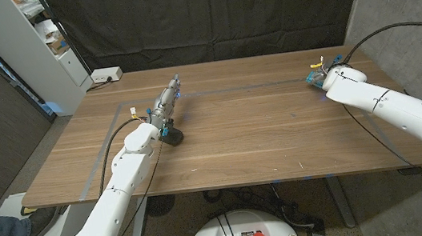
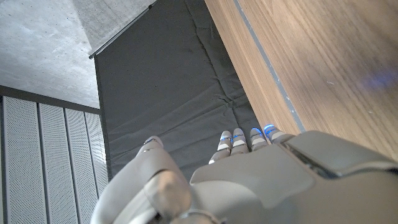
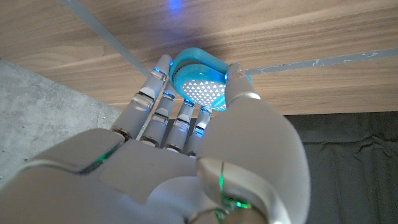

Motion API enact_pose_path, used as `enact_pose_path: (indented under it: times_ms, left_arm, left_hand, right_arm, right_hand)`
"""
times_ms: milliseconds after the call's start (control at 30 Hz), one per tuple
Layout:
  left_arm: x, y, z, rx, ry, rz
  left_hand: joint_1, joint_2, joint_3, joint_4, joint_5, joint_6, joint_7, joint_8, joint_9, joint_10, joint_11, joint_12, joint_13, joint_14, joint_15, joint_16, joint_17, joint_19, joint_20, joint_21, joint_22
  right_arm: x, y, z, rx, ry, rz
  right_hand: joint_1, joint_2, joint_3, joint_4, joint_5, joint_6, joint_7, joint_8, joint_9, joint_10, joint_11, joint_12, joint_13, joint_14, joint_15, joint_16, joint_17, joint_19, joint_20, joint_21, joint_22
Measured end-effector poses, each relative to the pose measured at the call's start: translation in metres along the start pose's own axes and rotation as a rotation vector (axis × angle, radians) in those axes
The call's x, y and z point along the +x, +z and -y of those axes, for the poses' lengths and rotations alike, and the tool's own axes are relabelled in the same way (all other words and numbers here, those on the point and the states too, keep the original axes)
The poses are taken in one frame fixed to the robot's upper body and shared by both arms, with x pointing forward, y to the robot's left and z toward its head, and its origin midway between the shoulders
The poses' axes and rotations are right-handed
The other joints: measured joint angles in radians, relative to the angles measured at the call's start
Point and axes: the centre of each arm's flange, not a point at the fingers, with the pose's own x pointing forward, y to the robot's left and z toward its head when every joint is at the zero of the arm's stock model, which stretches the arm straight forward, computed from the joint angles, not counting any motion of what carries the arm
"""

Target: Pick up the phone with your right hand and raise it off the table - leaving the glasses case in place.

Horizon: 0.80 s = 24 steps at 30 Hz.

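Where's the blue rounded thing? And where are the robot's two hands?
blue rounded thing (image 3: 198,87), right wrist view, on its white dotted face.
right robot hand (image 3: 186,149), right wrist view, on the back of the hand below the fingers.
left robot hand (image 1: 167,101), head view, on the middle of the hand.

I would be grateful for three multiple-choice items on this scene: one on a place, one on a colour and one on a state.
1. Where on the table is the right hand?
A. By the far right corner
B. At the near left edge
C. In the middle

2. What colour is the rim of the rounded object between the right hand's fingers and thumb?
A. Red
B. Turquoise
C. Black

3. How is the left hand?
A. Gripping a cup
B. Curled into a fist
C. Fingers stretched out, holding nothing

Answers:
1 A: the head view shows it near the far right corner.
2 B: the right wrist view shows a turquoise rim around a white dotted face.
3 C: its fingers reach straight out in the head and left wrist views, with nothing in them.
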Motion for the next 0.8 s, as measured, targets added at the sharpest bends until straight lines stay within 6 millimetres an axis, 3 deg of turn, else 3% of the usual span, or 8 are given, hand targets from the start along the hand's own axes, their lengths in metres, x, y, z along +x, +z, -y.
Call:
enact_pose_path:
  times_ms: [800]
  left_arm:
    - [0.000,0.004,-0.001,-0.009,-0.015,0.022]
  left_hand:
    - [0.000,0.000,0.000,0.000,0.000,0.000,0.000,0.000,0.000,0.000,0.000,0.000,0.000,0.000,0.000,0.000,0.000,0.000,0.000,0.000,0.000]
  right_arm:
    - [-0.027,0.019,0.026,-0.009,-0.080,0.047]
  right_hand:
    - [-0.003,0.003,-0.004,0.004,-0.001,0.007,0.007,-0.008,0.000,0.016,0.006,0.003,0.002,0.020,-0.002,-0.008,0.003,0.000,0.000,0.000,0.000]
